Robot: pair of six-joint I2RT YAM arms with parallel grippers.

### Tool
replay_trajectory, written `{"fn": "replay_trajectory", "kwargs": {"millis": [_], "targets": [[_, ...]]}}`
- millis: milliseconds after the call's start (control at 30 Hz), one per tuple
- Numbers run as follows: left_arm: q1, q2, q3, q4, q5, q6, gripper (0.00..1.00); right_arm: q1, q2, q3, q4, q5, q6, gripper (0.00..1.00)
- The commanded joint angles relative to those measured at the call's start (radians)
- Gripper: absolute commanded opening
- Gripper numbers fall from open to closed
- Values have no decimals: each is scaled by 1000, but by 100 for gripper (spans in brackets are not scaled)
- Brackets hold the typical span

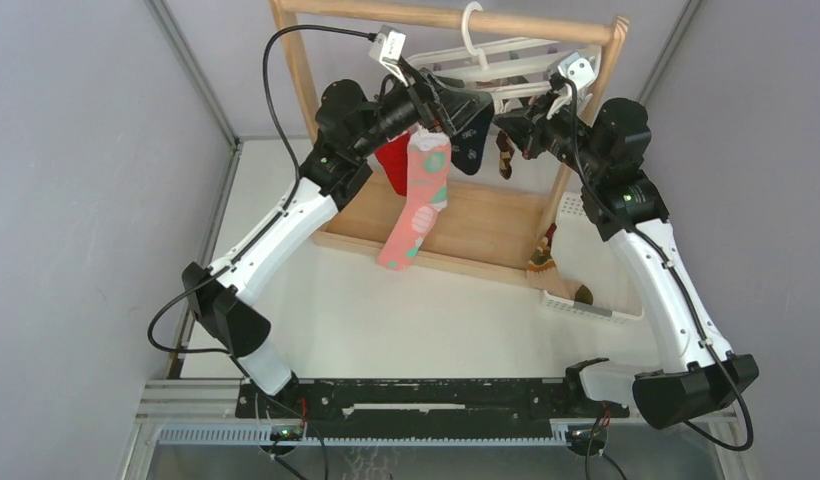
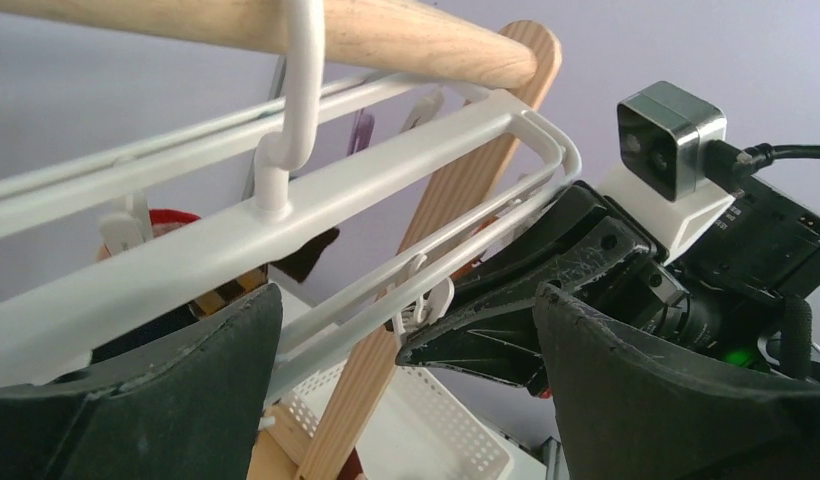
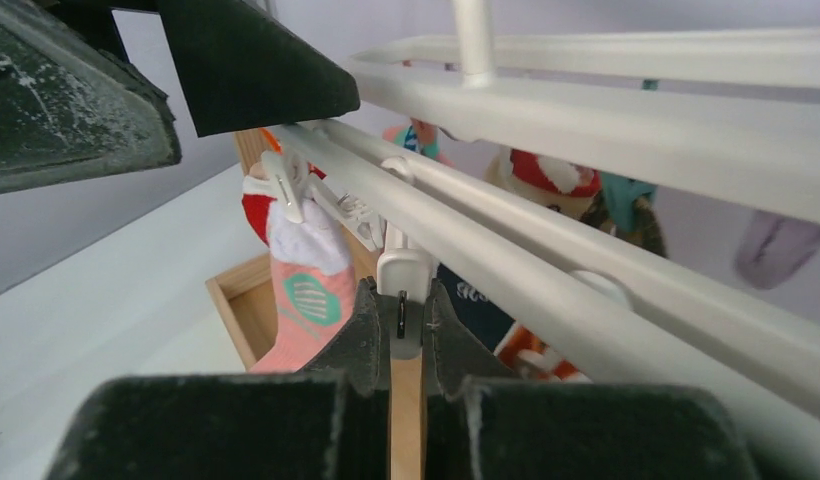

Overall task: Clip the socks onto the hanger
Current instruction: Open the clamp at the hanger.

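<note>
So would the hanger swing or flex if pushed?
Probably swing: the hanger hangs only by its hook over the wooden rail. Its thin plastic bars look light and may flex a little. The right gripper, shut on a clip, likely damps that.

two white-and-black arms
left arm point(image 1: 276, 235) and right arm point(image 1: 666, 270): white link shells, black joints, small green lights; black cables point(image 1: 269, 90) loop off them; silver-fronted camera point(image 2: 671, 140) on a white mount; broad matte-black fingers point(image 2: 646, 400).
</note>
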State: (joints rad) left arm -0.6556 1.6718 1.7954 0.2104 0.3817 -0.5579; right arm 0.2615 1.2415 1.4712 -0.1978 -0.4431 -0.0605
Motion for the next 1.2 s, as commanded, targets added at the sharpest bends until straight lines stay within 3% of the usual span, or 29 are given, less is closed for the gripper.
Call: {"fn": "replay_trajectory", "kwargs": {"millis": [0,133,267,700,1167], "targets": [[-4,-65,-16,-65,-77,-18,96,3,6,43,17,-43,12,0],[-5,-183,-136,-80,-185,4,92,2,2,33,18,-29,6,0],[-26,-217,-172,-93,-200,8,89,1,1,31,19,-48,8,0],[-79,-98,-34,-168,-223,5,87,3,-4,18,37,-69,28,0],[-79,72,225,-276,-199,16,81,12,-14,-12,35,-79,19,0]]}}
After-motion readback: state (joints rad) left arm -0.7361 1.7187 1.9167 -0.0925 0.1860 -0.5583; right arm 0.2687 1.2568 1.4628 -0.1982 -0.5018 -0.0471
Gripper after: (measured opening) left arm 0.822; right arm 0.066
